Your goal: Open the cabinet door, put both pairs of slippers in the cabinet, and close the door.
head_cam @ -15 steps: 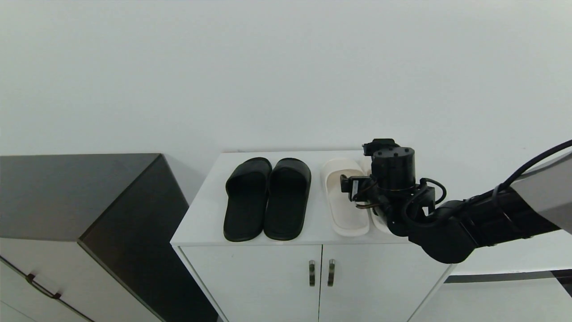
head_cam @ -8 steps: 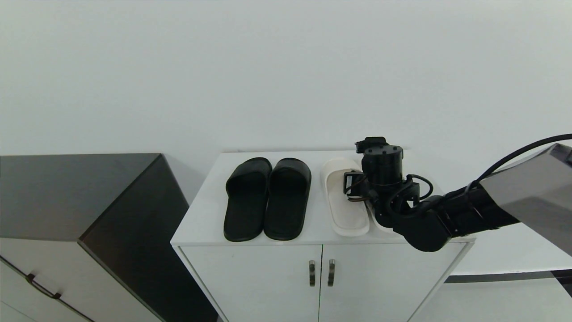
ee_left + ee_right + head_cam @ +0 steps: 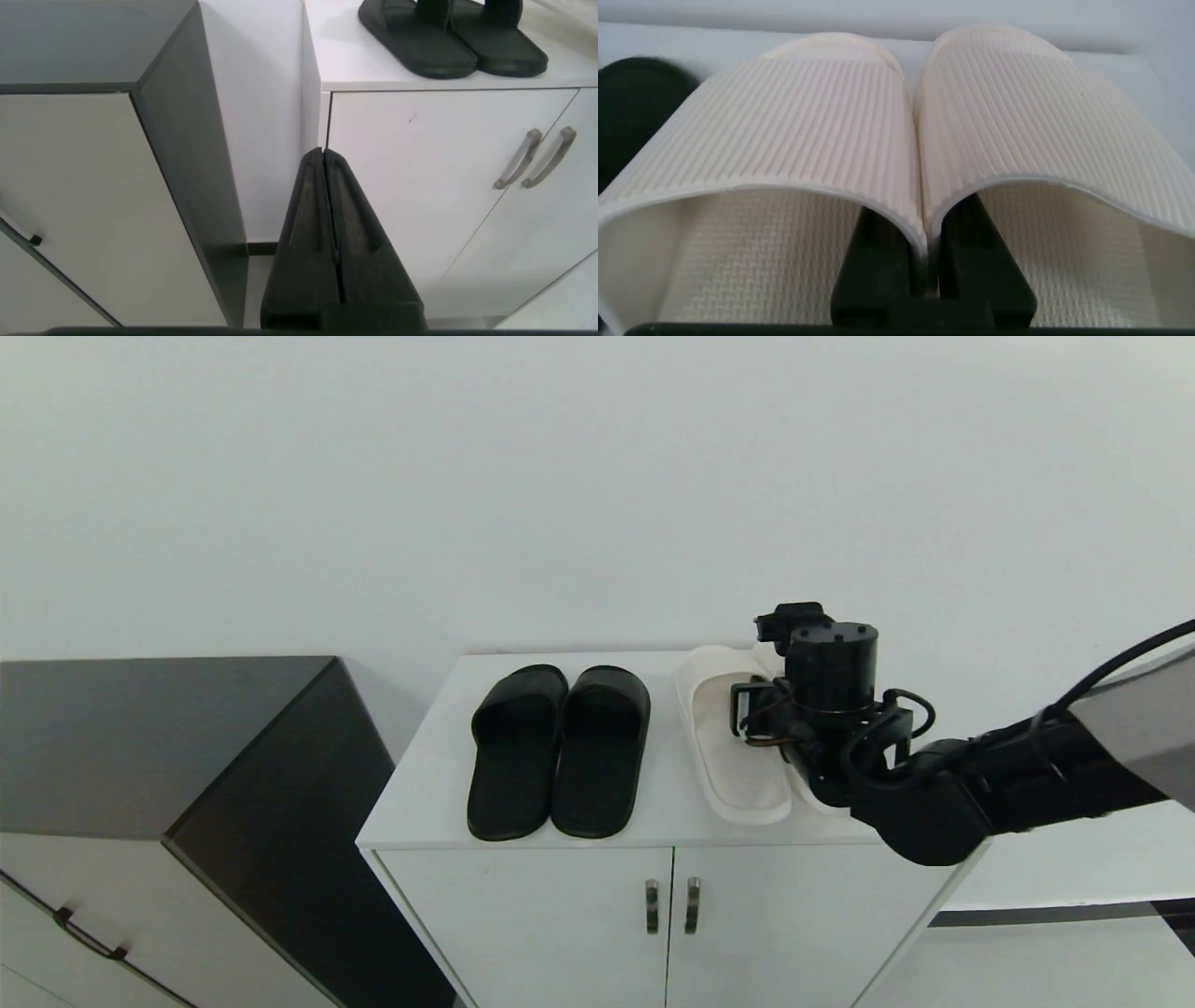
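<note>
The cabinet [image 3: 420, 803] stood with its doors [image 3: 532, 924] shut, black slippers [image 3: 558, 751] left and cream slippers [image 3: 742, 761] right on its top. The step looked like lifting the cream pair, so a door would need opening next. The right gripper [image 3: 926, 257] had its fingers [image 3: 878, 266] one inside each cream slipper, pinching their touching inner walls together, while the left gripper [image 3: 327, 224], low by the cabinet's left side, was closed empty.

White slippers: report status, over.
Status: right gripper shut on white slippers, pinching their inner strap edges together; left gripper shut, empty. Both cabinet doors shut; black slippers on top.
</note>
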{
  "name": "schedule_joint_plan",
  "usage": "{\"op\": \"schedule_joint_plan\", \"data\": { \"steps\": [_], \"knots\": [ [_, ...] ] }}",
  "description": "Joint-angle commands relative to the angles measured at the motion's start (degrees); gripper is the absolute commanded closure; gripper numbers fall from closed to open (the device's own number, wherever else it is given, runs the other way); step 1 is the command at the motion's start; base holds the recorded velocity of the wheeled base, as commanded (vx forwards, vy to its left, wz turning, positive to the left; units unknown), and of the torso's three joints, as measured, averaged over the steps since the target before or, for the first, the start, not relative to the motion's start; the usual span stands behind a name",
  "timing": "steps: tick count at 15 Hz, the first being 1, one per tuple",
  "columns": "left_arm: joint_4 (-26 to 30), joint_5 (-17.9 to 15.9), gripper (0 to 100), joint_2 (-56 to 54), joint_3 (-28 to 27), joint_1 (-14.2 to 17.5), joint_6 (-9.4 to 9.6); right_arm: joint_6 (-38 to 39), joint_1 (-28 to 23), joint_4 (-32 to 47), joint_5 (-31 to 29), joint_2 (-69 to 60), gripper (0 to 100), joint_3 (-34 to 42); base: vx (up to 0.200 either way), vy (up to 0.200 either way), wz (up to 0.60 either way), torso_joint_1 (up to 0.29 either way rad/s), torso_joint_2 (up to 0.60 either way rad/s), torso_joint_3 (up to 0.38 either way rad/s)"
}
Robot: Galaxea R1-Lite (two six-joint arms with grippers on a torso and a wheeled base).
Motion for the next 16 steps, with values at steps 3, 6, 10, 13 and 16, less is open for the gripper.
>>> {"op": "schedule_joint_plan", "data": {
  "steps": [3, 6, 10, 13, 16],
  "knots": [
    [0.0, 0.1, 100, 0.0, 0.0, 0.0, -0.09, -0.2, 6.6, 0.1, 1.7, -13.0, 100, 12.4, 0.0, 0.0, 0.0, 0.0, 0.0, 0.0],
    [0.0, 0.1, 100, 0.0, 0.0, 0.0, -0.09, 0.4, 12.8, 0.1, 4.8, -22.0, 100, 24.9, 0.0, 0.0, 0.0, 0.0, 0.0, 0.0],
    [0.0, 0.1, 100, 0.0, 0.0, 0.0, -0.18, 3.4, 14.3, 0.2, 11.7, -25.8, 100, 31.6, 0.0, 0.0, 0.0, 0.0, 0.0, 0.0],
    [0.0, 0.1, 100, 0.0, 0.0, 0.0, -0.18, 3.9, 14.7, 0.4, 13.1, -25.6, 100, 32.7, 0.0, 0.0, 0.0, 0.0, 0.0, 0.0],
    [0.0, 0.1, 100, 0.0, 0.0, 0.0, -0.26, 3.9, 15.6, 0.4, 13.2, -26.7, 100, 33.9, -0.133, 0.0, 0.0, 0.003, 0.0, 0.0]
  ]
}}
